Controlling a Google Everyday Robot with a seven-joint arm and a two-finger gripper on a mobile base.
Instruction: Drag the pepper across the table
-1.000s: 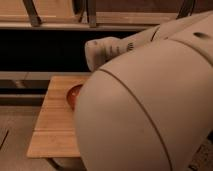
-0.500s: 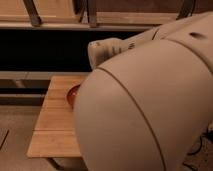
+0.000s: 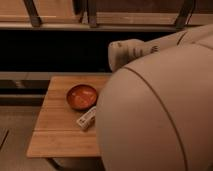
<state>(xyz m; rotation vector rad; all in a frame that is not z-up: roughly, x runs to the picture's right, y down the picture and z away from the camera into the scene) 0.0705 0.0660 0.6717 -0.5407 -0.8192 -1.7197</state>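
Large rounded white arm housing [image 3: 155,120] fills the lower right of the view. A white cylindrical link [image 3: 134,52] runs above it, blunt end pointing left. The gripper is hidden, so neither part can be placed relative to it.

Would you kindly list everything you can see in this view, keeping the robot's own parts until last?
table: one, light wood, lower left.
bowl: one, orange-red, on the table's far half.
oblong object: one, whitish, on the table on the near side of the bowl, partly hidden by the arm; what it is I cannot tell.
wooden rail: one, brown, across the top.
robot arm: one, white, filling the right side.
gripper: out of view.
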